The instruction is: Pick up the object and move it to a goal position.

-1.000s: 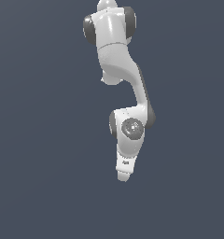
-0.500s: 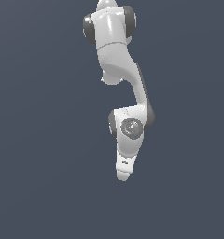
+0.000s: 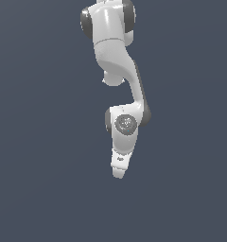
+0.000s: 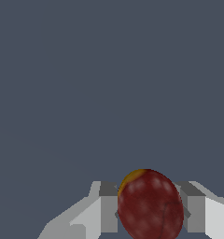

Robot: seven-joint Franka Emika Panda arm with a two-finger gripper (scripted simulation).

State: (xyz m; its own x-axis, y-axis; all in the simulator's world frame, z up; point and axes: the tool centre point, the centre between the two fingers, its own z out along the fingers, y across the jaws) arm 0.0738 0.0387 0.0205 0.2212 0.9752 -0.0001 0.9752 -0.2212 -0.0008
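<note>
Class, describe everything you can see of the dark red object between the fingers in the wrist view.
The dark red, egg-shaped object has a mottled, faintly speckled skin, a yellow-orange patch at one end and a thin dark line across its lower part. It looks smooth and fruit-like. It sits between the two grey-padded fingers of the white robot hand, which appear to press it on both sides. Its lower edge is cut off by the frame. It cannot be made out in the exterior view.

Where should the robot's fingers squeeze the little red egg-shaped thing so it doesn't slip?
Across its wide middle, one finger on each rounded side, which is how the gripper looks set around the dark red object now. It narrows toward the yellowish end, so pinching there would probably slip.
</note>
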